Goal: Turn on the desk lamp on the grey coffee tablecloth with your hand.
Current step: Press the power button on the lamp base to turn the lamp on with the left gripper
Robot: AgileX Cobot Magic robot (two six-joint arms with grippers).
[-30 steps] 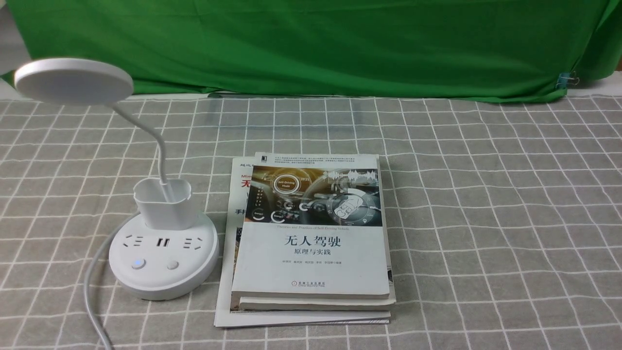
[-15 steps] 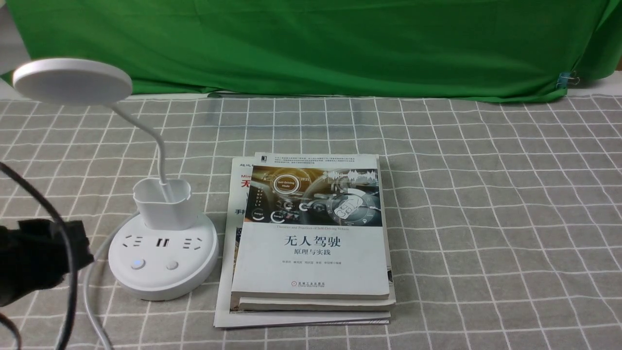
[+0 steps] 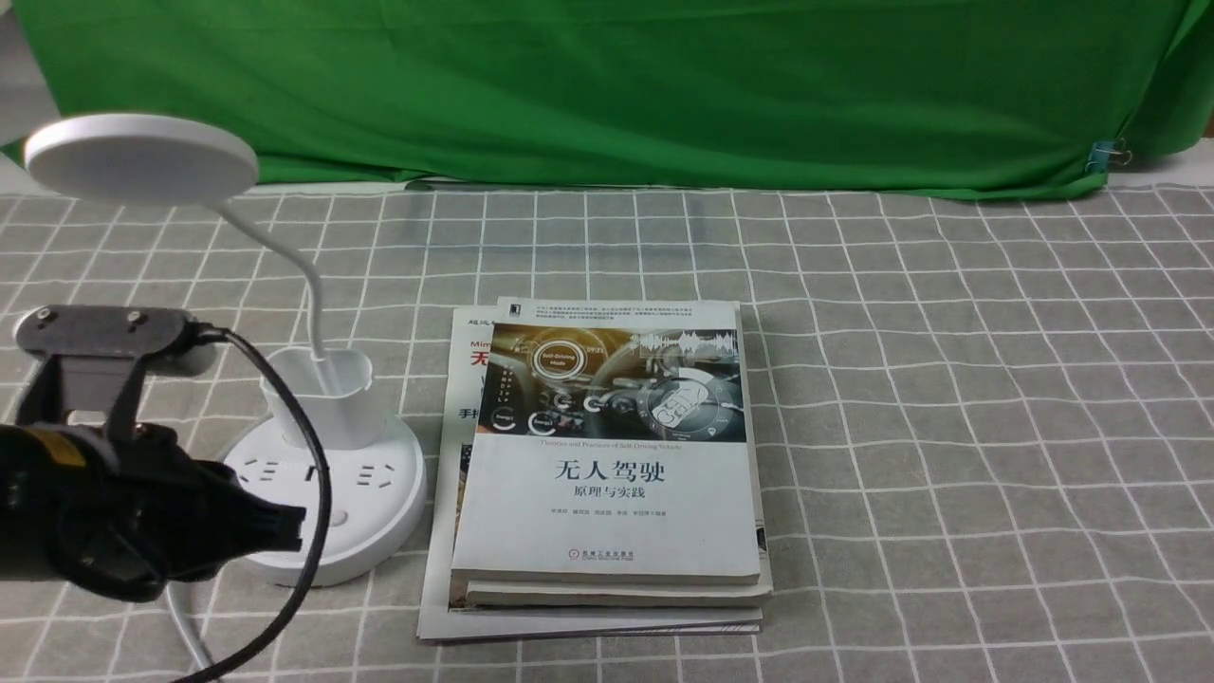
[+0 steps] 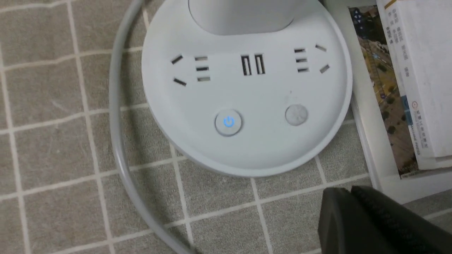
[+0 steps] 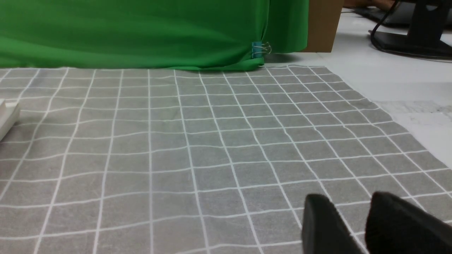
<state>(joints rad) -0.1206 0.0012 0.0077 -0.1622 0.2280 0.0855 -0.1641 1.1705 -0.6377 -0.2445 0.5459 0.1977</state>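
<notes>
Closed left gripper (image 4: 349, 192) stands by the desk lamp (image 3: 332, 417), probably to press.

Taking the lamp's base as clock centre, twelve pointing away from robot: nearest, the right gripper (image 5: 346, 208) has its fingers a little apart, holding nothing; the left gripper's fingers are together, also without object, maybe because one narrow tip presses better. The left arm (image 3: 142, 512) reaches in from about nine o'clock. Next, the lamp stands upright on the grey coffee tablecloth (image 3: 948, 379), its two buttons, blue-lit one (image 4: 228, 122) and plain one (image 4: 296, 115), facing six, so easy to reach. Books (image 3: 607, 503) lie at three. Farthest, the green backdrop (image 3: 607, 85) hangs towards twelve.
</notes>
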